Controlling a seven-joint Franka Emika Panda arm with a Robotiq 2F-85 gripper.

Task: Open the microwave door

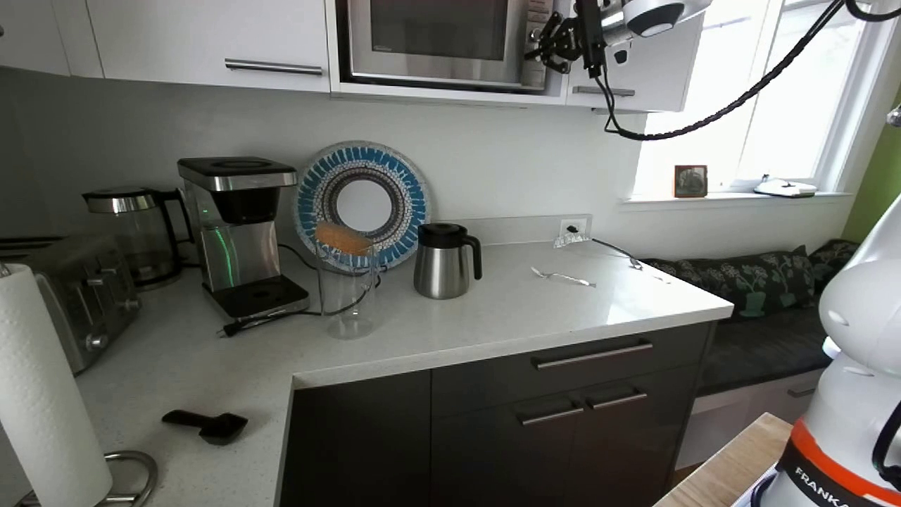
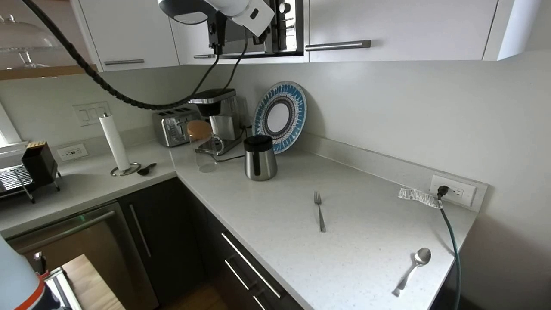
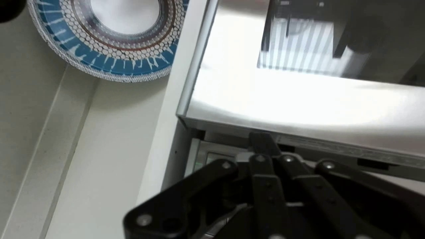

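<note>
Jaws together, at the free edge of the door (image 1: 436, 32), top centre in an exterior view; contact not possible to tell. Already done, probably: most of the closing, judging from gap beside the panel (image 3: 212, 152). Left: pushing fully shut.

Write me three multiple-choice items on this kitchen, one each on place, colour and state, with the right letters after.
1. Where is the black scoop?
A. On the windowsill
B. On the counter
C. Inside the toaster

2. What colour is the broad ring on the patterned plate?
A. Blue
B. Red
C. Yellow

3. How does the microwave door stand?
A. Shut flush
B. Detached
C. Ajar

1 B: it lies there near the paper towel roll.
2 A: both exterior views and the wrist view show blue.
3 C: the wrist view shows its edge standing away from the control panel.
</note>
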